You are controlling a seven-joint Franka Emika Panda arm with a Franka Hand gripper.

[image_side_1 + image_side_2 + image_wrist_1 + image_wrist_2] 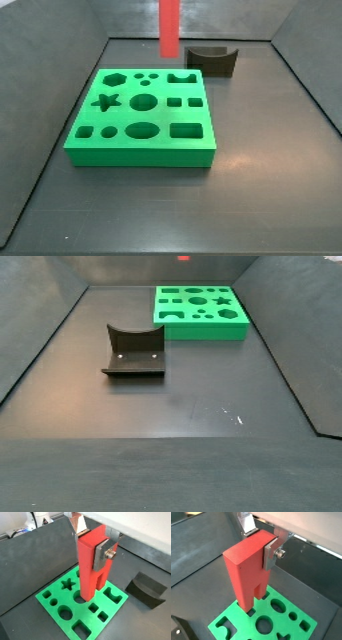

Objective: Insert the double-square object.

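Note:
The double-square object point(90, 569) is a tall red block whose lower end is split into two prongs by a narrow slot. My gripper point(92, 543) is shut on its upper end, with a silver finger point(103, 554) flat against one side. It shows the same way in the other wrist view, gripper point(260, 542) on block point(246, 569). The block hangs upright, prongs down, above the green board point(77, 614) with shaped holes and not in any hole. In a side view the block point(170, 28) hangs above the board's point(144, 120) far edge; the gripper is out of frame there.
A dark curved block point(211, 60) stands on the floor beside the green board; it also shows in a wrist view point(147, 588) and in a side view point(134, 351). The board point(201, 308) sits in a dark walled tray point(187, 406).

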